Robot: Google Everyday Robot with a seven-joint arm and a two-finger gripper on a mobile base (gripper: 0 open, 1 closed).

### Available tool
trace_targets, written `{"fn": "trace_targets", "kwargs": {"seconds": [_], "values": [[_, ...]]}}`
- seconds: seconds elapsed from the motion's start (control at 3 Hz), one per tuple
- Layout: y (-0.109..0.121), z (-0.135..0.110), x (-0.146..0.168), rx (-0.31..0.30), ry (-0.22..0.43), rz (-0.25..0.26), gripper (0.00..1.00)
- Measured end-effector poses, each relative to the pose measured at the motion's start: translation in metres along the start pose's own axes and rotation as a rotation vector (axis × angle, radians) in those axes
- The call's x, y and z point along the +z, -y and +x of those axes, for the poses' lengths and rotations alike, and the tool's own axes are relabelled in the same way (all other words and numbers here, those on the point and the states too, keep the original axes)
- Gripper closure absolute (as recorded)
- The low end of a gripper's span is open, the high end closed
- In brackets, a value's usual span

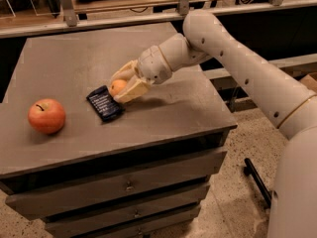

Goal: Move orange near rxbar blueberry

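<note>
The small orange (117, 87) sits between the fingers of my gripper (121, 86), which is opening around it, low over the grey cabinet top (74, 58). The rxbar blueberry (104, 103), a dark navy wrapper with white text, lies flat on the top just left of and below the orange, almost touching it. My white arm (237, 63) reaches in from the right.
A larger red-orange apple (46, 116) with a stem stands at the left of the top, near the front edge. The cabinet has drawers (129, 185) below. A railing (124, 19) runs behind the cabinet.
</note>
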State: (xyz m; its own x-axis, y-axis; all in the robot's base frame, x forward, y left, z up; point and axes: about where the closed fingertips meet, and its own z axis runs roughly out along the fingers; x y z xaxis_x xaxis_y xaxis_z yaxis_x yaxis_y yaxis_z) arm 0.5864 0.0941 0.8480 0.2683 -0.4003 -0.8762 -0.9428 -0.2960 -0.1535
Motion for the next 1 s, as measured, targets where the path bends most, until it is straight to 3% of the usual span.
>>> {"fn": "trace_targets", "kwargs": {"seconds": [0.33,0.67,1.0], "values": [[0.000,-0.001,0.003,-0.001,0.001,-0.005,0.15],[-0.001,-0.003,0.001,-0.009,0.001,-0.003,0.00],[-0.006,-0.002,-0.015,-0.019,0.001,0.033,0.00]]}}
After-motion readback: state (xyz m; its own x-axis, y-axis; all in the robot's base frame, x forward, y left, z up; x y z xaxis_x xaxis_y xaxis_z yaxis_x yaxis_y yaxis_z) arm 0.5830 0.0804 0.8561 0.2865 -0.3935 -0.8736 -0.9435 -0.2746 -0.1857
